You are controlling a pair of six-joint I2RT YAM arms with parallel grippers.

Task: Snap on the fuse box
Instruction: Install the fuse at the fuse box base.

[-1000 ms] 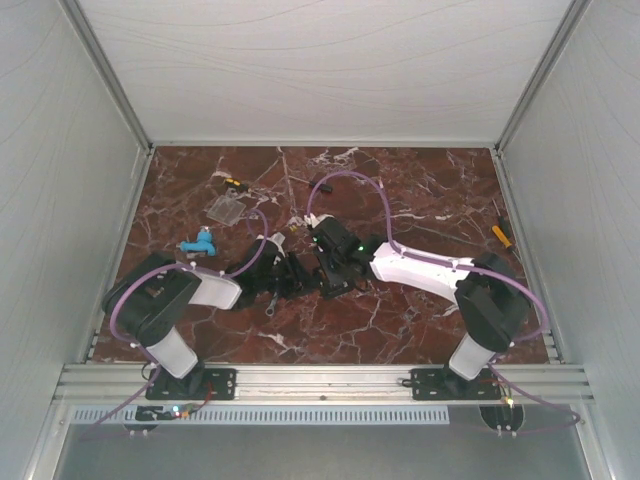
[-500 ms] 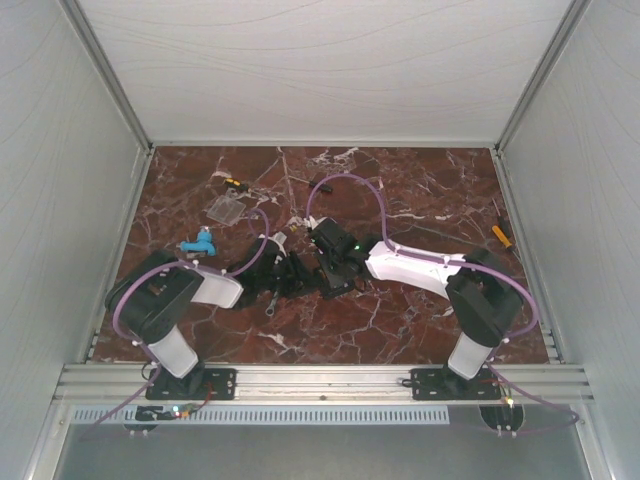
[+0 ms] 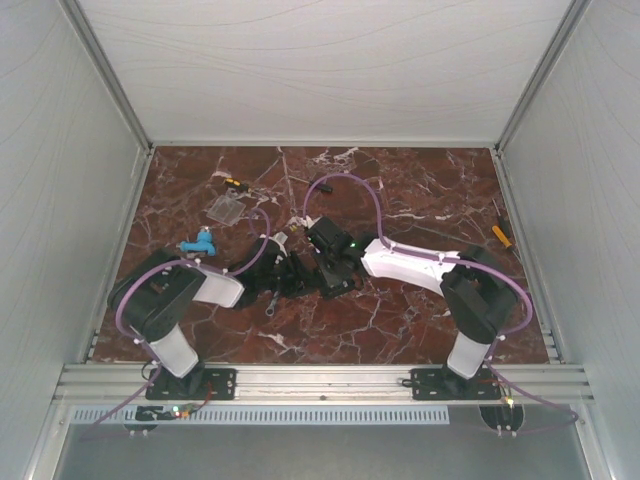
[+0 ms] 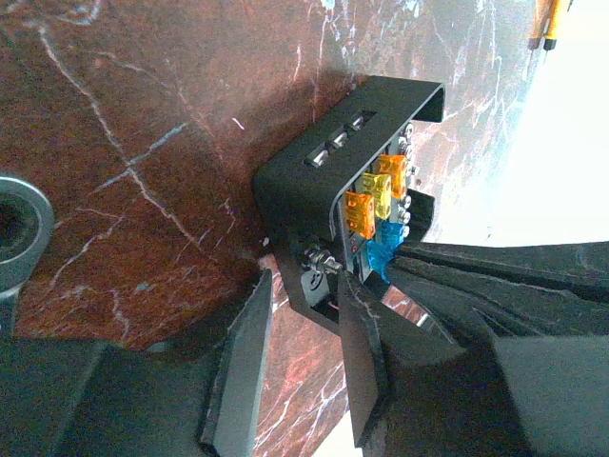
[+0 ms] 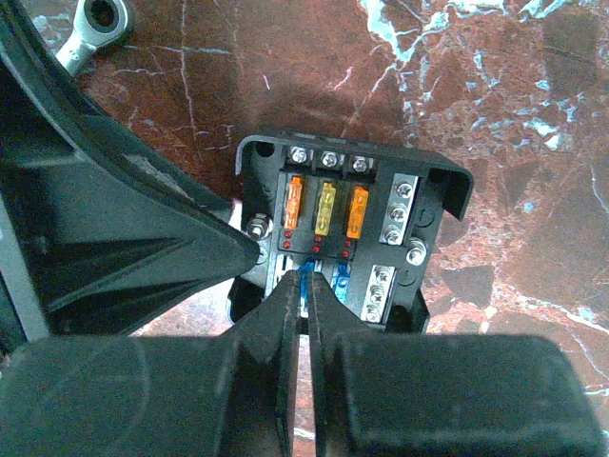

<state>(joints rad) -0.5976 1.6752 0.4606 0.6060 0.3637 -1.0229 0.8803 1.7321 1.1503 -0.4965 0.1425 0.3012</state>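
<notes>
The fuse box (image 5: 354, 224) is a black open box with three orange and yellow fuses in its upper row and blue ones below. It stands tilted off the marble in the left wrist view, where the fuse box (image 4: 319, 176) shows from the side. My left gripper (image 4: 304, 286) holds its lower corner tab between partly closed fingers. My right gripper (image 5: 306, 286) comes in from the near side, and its fingertips are pinched together on a blue fuse (image 5: 304, 274) in the lower row. In the top view both grippers meet mid-table and hide the box.
A clear plastic cover (image 3: 226, 208) lies at the back left, with a blue part (image 3: 198, 243) nearer. A metal ring wrench (image 5: 100, 21) lies beside the box. A yellow-handled tool (image 3: 500, 235) rests by the right wall, and a small yellow-black piece (image 3: 233, 183) at the far left.
My right gripper's jaws have closed onto the blue fuse, and the right arm has edged a little left. The left arm has stayed put.
</notes>
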